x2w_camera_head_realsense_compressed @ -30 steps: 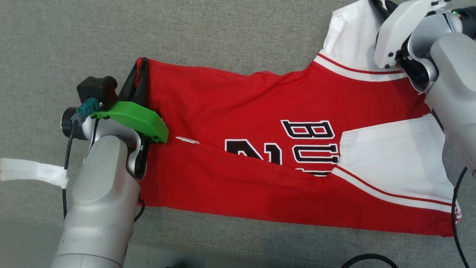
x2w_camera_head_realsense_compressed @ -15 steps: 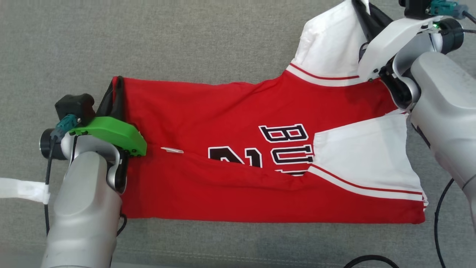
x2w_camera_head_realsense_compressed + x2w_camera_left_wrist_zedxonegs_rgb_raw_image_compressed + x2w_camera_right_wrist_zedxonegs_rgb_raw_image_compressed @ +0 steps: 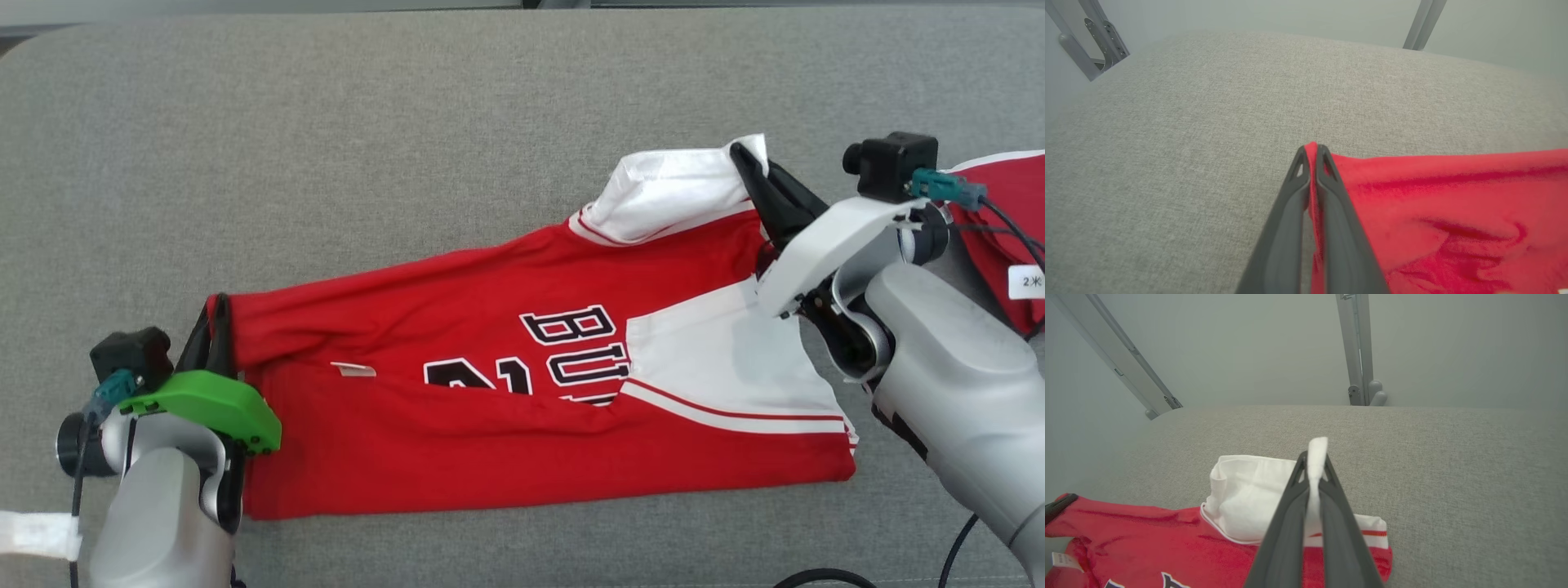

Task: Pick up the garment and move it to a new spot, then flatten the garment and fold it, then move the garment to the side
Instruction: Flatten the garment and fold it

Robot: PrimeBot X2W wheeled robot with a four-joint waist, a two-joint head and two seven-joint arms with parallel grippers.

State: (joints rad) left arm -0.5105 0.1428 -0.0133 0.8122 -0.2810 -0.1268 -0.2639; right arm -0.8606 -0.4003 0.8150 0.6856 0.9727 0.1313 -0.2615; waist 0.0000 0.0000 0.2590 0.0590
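garment (image 3: 457, 425): red jersey on the near half of the grey cushion (image 3: 367, 122), long axis left-right
left gripper (image 3: 215, 306): clamped on the garment's red corner, left end
right gripper (image 3: 741, 153): clamped on white sleeve (image 3: 669, 184), far-right end, held up
next: probably fold the far edge towards the near edge, both arms together

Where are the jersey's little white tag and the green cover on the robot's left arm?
tag (image 3: 353, 370), head view, its middle.
green cover (image 3: 208, 404), head view, its top face.

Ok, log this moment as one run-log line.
phase: folding | left gripper: shut on jersey corner | right gripper: shut on white sleeve, raised | jersey: lower edge folded over, on grey cushion
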